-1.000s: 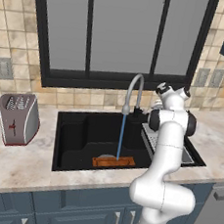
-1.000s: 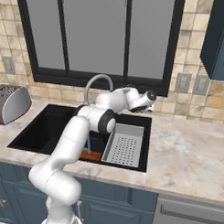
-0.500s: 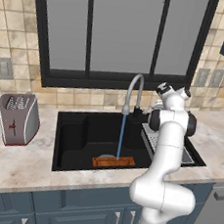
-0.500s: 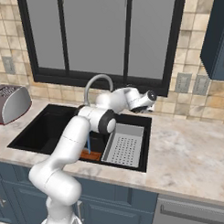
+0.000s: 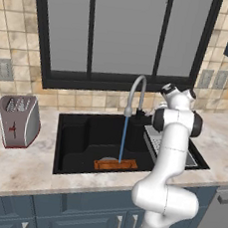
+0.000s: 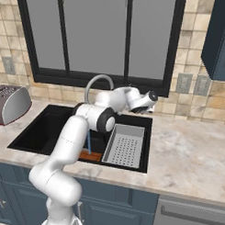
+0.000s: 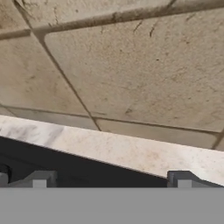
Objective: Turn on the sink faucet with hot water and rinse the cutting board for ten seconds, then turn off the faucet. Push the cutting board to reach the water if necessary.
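Left base view: water [image 5: 123, 139] hitting cutting board [image 5: 115, 164] in sink [image 5: 73, 136]. Gripper [image 7: 111, 178] jaws released, empty, near faucet [image 5: 136, 91]. Hold off lever till rinse done.

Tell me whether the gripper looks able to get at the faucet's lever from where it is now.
Probably yes. The gripper is open and empty, up behind the sink facing the wall tiles, close beside the sink faucet. Nothing stands between them, though the lever itself is hard to make out.

Claw [image 7: 111, 180] open, arm bent forward
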Tool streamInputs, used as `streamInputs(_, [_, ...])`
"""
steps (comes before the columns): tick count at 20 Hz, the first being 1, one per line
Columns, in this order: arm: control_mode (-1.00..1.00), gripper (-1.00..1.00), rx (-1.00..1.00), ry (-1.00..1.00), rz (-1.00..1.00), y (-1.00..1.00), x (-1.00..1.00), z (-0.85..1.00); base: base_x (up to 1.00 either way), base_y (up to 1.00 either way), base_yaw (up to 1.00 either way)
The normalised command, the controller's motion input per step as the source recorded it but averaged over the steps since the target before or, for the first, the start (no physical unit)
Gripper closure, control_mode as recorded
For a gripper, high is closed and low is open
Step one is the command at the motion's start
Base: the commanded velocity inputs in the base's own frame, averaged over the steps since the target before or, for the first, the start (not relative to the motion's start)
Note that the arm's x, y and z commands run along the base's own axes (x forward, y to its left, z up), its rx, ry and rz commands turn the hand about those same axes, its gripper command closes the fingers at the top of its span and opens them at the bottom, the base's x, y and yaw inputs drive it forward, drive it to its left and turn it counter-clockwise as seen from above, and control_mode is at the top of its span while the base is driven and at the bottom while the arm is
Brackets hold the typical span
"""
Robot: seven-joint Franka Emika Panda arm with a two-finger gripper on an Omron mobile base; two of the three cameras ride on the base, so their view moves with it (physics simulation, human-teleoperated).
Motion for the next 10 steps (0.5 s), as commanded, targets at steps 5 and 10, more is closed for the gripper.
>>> streamInputs(5, [-1.00, -1.00, 0.00, -0.01, 0.00, 0.13, -0.24, 0.00, 0.00, 0.00, 0.00])
streamInputs(10, [-1.00, -1.00, 0.00, 0.00, 0.00, 0.01, 0.00, 0.00, 0.00, 0.00, 0.00])
